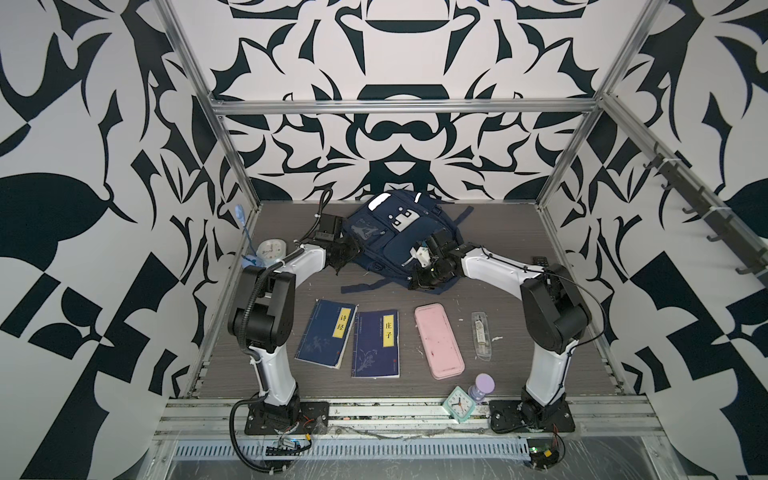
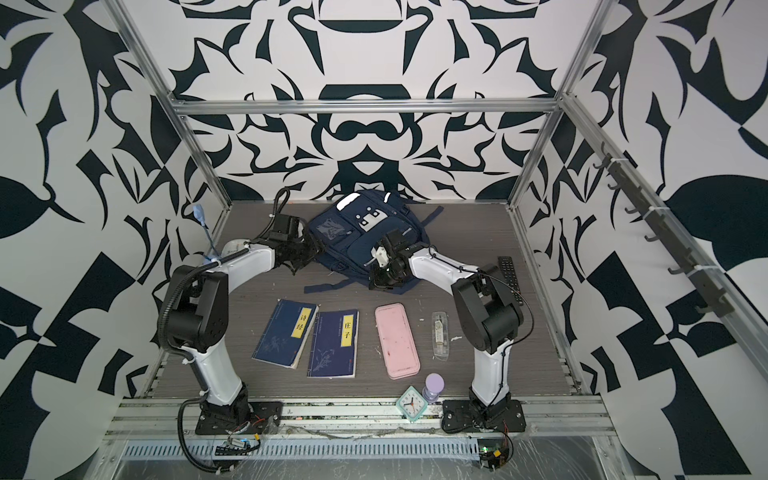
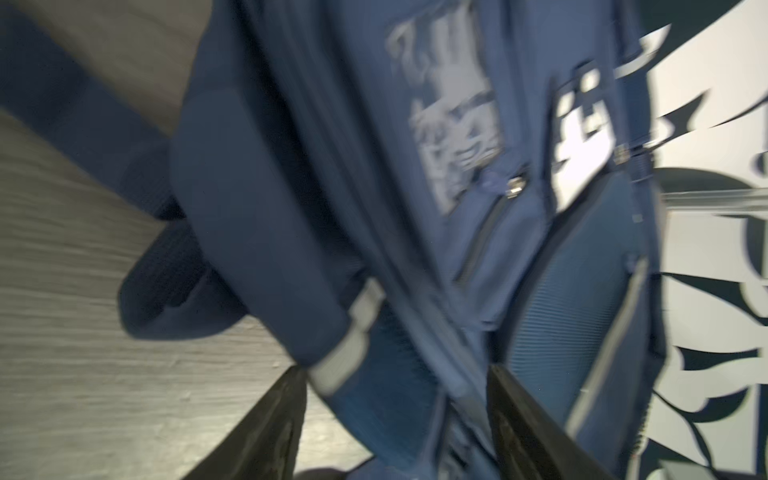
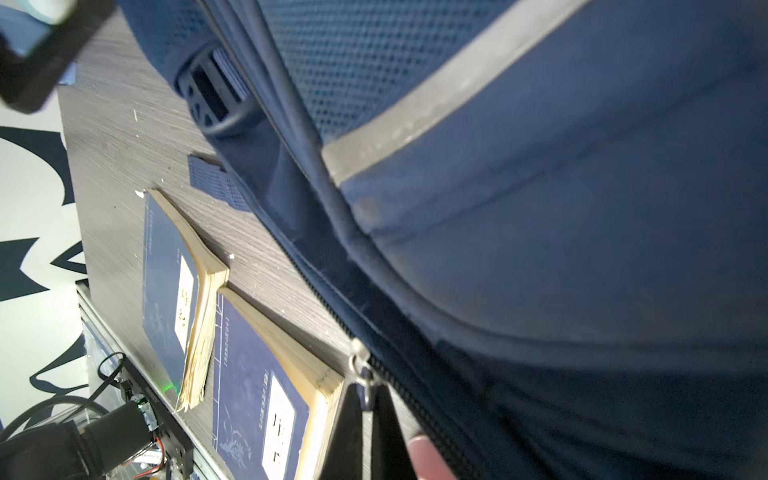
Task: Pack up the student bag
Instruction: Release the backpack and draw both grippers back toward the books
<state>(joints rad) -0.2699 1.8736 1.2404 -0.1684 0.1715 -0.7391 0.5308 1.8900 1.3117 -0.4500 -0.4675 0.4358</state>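
Navy student bag (image 1: 399, 237), right fingers (image 4: 345, 436) pinching zip pull (image 4: 360, 368), left fingers (image 3: 266, 424) seemingly spread astride it, books (image 1: 376, 345) nearby.

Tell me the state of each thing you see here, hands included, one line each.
student bag, lying flat, front up.
zip pull, pinched by right hand.
right hand, shut on zip pull.
left hand, open, straddling the bag's side.
two books, closed, lying flat.
pink case, closed, lying flat.
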